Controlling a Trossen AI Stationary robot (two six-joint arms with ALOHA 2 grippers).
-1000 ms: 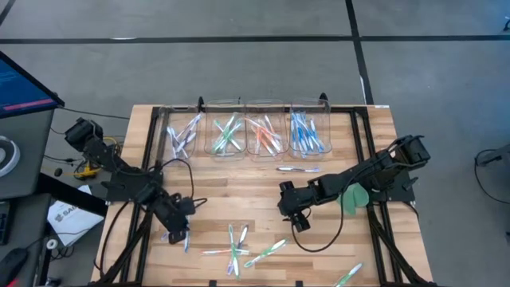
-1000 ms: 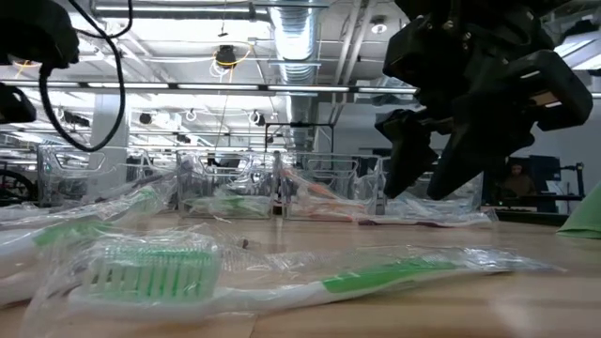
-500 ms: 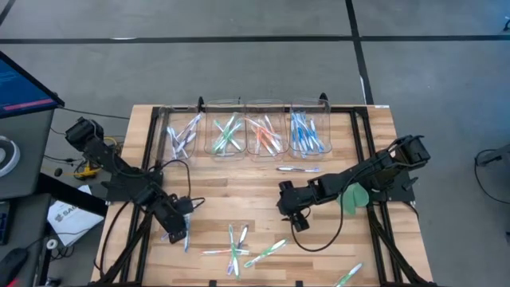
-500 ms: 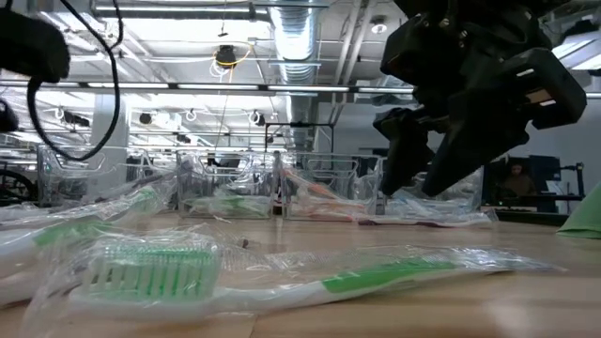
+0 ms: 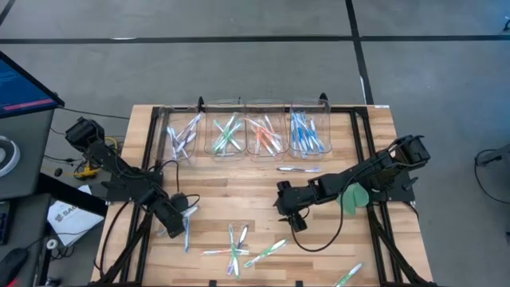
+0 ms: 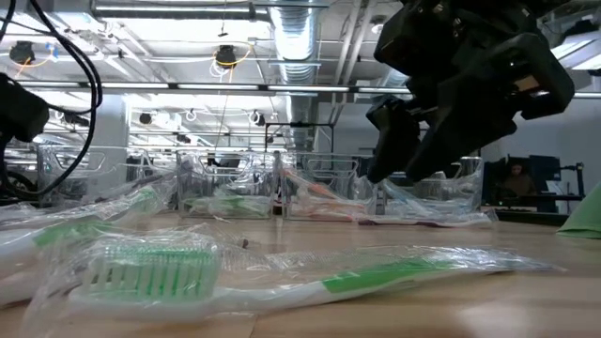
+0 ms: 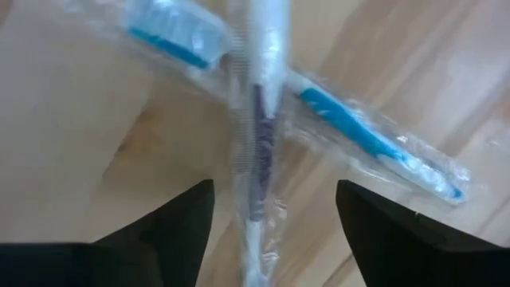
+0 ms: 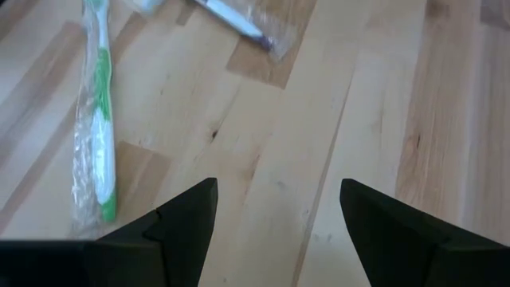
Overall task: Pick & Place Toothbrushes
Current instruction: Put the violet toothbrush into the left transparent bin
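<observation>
Purple toothbrush lies between the spread fingers of the left end effector — open, near the worktop left edge; right end effector open over bare boards.

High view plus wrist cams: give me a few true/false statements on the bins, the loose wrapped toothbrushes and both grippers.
1. Four clear plastic bins stand in a row at the far edge of the wooden table. True.
2. The bins are empty. False: each holds toothbrushes, sorted by colour, with the blue-accented ones in the rightmost bin.
3. The left gripper is open above a wrapped purple-accented toothbrush that crosses a wrapped blue-accented toothbrush. True.
4. The right gripper is clamped on a green toothbrush. False: it is open over bare wood, and the wrapped green-accented toothbrush lies off to one side.
5. All loose toothbrushes on the table are orange. False: the cluster near the front edge is partly green.
</observation>
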